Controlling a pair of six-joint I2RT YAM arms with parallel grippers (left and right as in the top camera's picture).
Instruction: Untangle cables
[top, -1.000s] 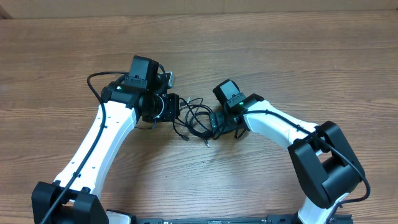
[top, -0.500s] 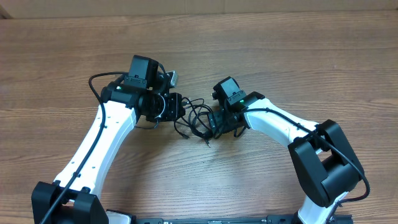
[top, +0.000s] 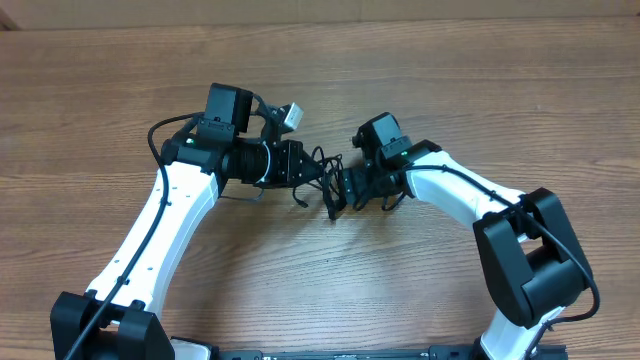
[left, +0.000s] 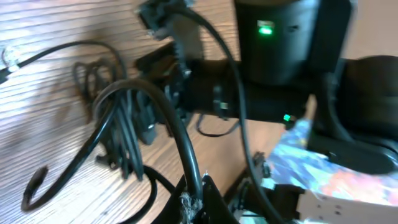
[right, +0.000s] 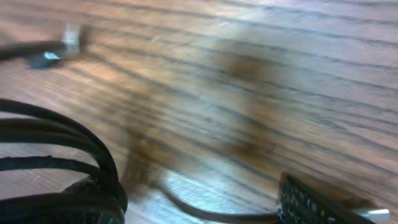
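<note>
The cables (top: 320, 172) are a small tangle of thin black cords on the wooden table, between my two grippers. My left gripper (top: 300, 168) is shut on one cord; the left wrist view shows that cord (left: 168, 118) pinched between the fingertips (left: 198, 190) and arching up over the looped bundle (left: 118, 134). My right gripper (top: 340, 192) is at the tangle's right edge. In the right wrist view its jaws (right: 193, 205) are apart, with cord loops (right: 62, 168) at the left finger and a plug tip (right: 69, 36) lying on the wood beyond.
The right arm's wrist with its green light (left: 267, 37) fills the left wrist view close behind the tangle. The left arm's thicker black cable (top: 158, 135) loops out to the left. Both arm bases (top: 110, 330) stand at the table's near edge.
My left gripper has turned and reached right into the tangle, gathering the spread cords into a tighter bunch. My right arm has shifted slightly right and up.
</note>
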